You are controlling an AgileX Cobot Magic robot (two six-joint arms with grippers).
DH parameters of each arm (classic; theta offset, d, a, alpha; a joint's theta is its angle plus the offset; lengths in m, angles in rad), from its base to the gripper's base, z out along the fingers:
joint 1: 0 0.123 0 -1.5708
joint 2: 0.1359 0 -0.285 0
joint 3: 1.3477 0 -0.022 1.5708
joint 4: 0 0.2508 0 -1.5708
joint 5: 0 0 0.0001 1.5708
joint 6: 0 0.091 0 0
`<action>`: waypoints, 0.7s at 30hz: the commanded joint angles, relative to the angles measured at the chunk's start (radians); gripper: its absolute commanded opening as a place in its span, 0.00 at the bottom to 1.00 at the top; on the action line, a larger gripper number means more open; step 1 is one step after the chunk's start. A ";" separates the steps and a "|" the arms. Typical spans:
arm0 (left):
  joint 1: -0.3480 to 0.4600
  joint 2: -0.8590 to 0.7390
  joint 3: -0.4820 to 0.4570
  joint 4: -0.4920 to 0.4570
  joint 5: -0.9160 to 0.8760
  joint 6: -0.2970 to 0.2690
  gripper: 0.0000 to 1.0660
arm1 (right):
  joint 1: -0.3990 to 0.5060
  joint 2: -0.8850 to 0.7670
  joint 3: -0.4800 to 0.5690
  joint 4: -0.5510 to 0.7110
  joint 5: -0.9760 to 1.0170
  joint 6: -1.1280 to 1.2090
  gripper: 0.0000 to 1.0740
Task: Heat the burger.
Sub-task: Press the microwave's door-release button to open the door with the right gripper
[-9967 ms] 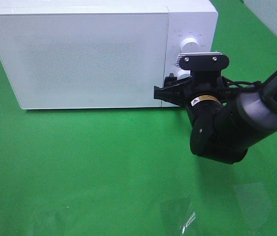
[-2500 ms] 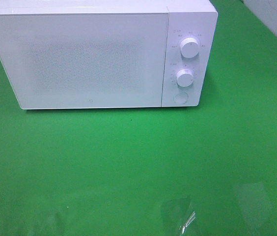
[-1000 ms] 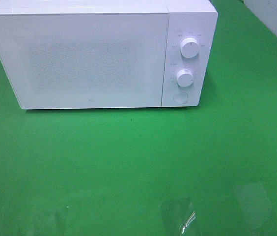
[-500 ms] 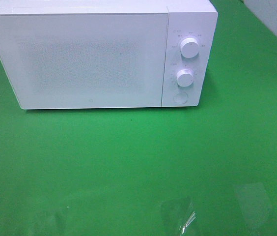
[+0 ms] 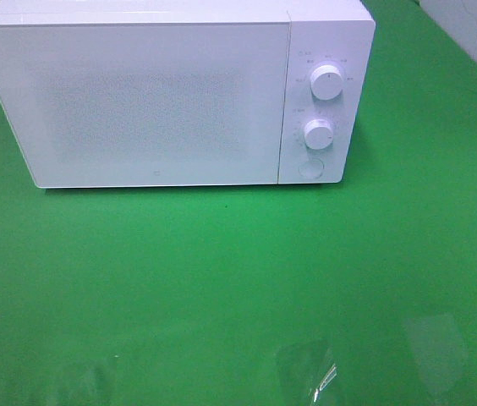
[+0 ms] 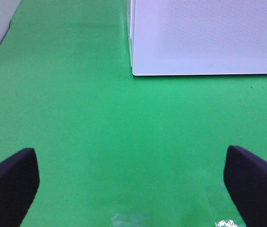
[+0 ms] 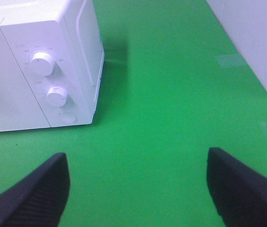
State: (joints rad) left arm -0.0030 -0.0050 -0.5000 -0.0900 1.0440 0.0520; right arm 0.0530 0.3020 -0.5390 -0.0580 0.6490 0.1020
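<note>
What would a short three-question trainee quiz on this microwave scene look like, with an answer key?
1. True or false: the door of the white box-shaped microwave stands open.
2. How many round white knobs sit on its control panel? A) one B) two C) four
3. Fill in: the left gripper and right gripper both have their jaws ____, holding nothing, over the green table cover.

Key: 1 false, the door is shut. 2 B, with a round button below them. 3 open. The burger is not visible in any view.
</note>
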 commanded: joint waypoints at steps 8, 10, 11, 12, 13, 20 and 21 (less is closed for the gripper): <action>0.005 -0.017 0.003 -0.001 -0.008 0.001 0.92 | -0.002 0.221 -0.001 -0.004 -0.227 -0.010 0.71; 0.005 -0.017 0.003 -0.001 -0.008 0.001 0.92 | -0.002 0.271 -0.001 -0.003 -0.274 -0.010 0.71; 0.005 -0.017 0.003 -0.001 -0.008 0.001 0.92 | -0.002 0.315 -0.001 -0.003 -0.310 -0.009 0.71; 0.005 -0.017 0.003 -0.001 -0.008 0.001 0.92 | -0.002 0.315 -0.001 -0.003 -0.310 -0.009 0.71; 0.005 -0.017 0.003 -0.001 -0.008 0.001 0.92 | -0.002 0.339 -0.001 -0.003 -0.346 -0.009 0.71; 0.005 -0.017 0.003 -0.001 -0.008 0.001 0.92 | -0.002 0.530 -0.001 -0.001 -0.498 0.035 0.71; 0.005 -0.017 0.003 -0.001 -0.008 0.001 0.92 | -0.002 0.579 -0.001 -0.001 -0.538 0.048 0.71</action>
State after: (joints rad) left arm -0.0030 -0.0050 -0.5000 -0.0900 1.0440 0.0520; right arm 0.0530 0.8250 -0.5380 -0.0570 0.1720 0.1280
